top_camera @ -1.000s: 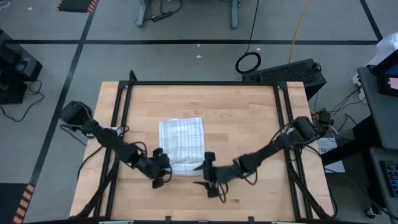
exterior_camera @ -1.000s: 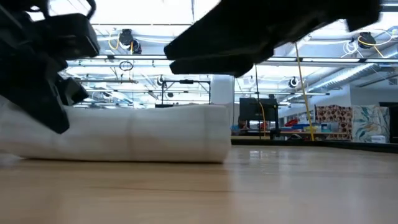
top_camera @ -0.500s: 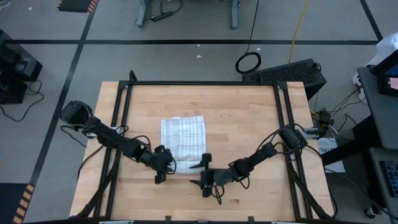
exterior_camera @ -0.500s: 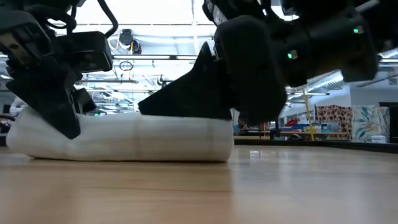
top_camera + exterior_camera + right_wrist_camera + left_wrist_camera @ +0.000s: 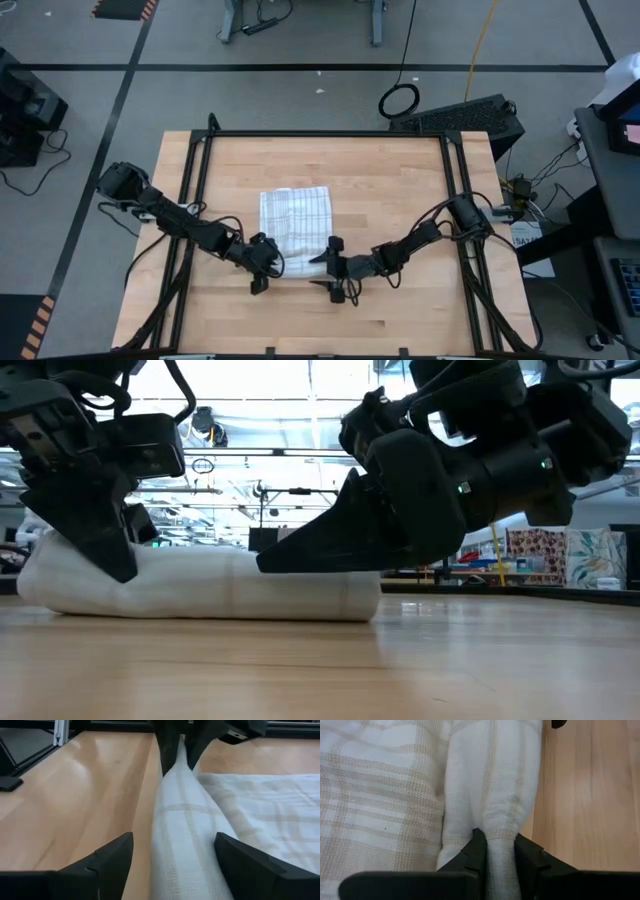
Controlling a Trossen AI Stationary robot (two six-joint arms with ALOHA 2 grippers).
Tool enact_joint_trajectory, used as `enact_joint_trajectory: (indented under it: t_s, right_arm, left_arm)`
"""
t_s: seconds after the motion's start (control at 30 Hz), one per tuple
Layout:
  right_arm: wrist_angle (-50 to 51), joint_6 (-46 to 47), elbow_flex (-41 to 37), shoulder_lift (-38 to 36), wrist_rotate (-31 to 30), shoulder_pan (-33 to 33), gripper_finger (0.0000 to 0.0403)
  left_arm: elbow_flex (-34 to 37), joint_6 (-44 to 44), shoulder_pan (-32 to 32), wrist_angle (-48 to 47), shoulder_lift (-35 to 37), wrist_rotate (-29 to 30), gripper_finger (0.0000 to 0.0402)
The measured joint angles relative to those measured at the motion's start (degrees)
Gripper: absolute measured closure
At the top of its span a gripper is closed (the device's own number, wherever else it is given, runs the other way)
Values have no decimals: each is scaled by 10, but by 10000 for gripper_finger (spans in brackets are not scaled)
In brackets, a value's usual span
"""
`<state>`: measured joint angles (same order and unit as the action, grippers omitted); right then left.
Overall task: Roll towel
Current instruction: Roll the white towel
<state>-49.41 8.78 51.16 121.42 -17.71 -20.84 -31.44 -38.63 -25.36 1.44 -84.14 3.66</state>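
"Where is the towel (image 5: 296, 222)?"

"It lies on the table (image 5: 400, 180), near the middle, a bit toward the front edge. The back part is flat. The front edge is rolled up into a thick roll (image 5: 210, 582)."

"What does the left gripper (image 5: 262, 262) do?"

"It sits at the left end of the roll. Its fingers (image 5: 476, 851) pinch a fold of the towel tight between them. The cloth bunches up where they squeeze."

"And the right gripper (image 5: 333, 264)?"

"It is at the right end of the roll. Its fingers (image 5: 116, 855) stand wide apart, one on each side of the roll. They do not squeeze it, so it has not gripped it yet."

"Do the two grippers touch?"

"No. The roll lies between them, one gripper at each end."

"Does the roll look neat?"

"It is round and lies flat on the table. From the low view it looks like a long white sausage. The grey lines show on the flat part behind the roll."
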Motion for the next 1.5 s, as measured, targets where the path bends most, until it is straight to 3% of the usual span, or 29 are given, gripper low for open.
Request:
enact_joint_trajectory:
  t_s: [0.3, 0.5, 0.7, 0.9, 1.13, 1.5]
  right_arm:
    - [53, 88, 1, 0, 2, 23, 157]
    - [51, 128, 0, 0, 14, 33, 231]
    - [51, 154, 0, 0, 26, 48, 304]
    - [48, 212, 0, 0, 86, 72, 337]
    - [53, 271, 0, 0, 137, 99, 328]
    - [61, 313, 0, 0, 182, 118, 331]
  left_arm:
    - [0, 0, -3, 6, 0, 50, 321]
    - [-1, 33, -7, -18, 33, 53, 238]
    - [-10, 35, -8, -115, 121, 63, 161]
    - [-10, 97, -53, -118, 176, 193, 131]
    - [-10, 184, -121, -81, 120, 294, 130]
    - [-10, 210, -142, -48, -16, 340, 129]
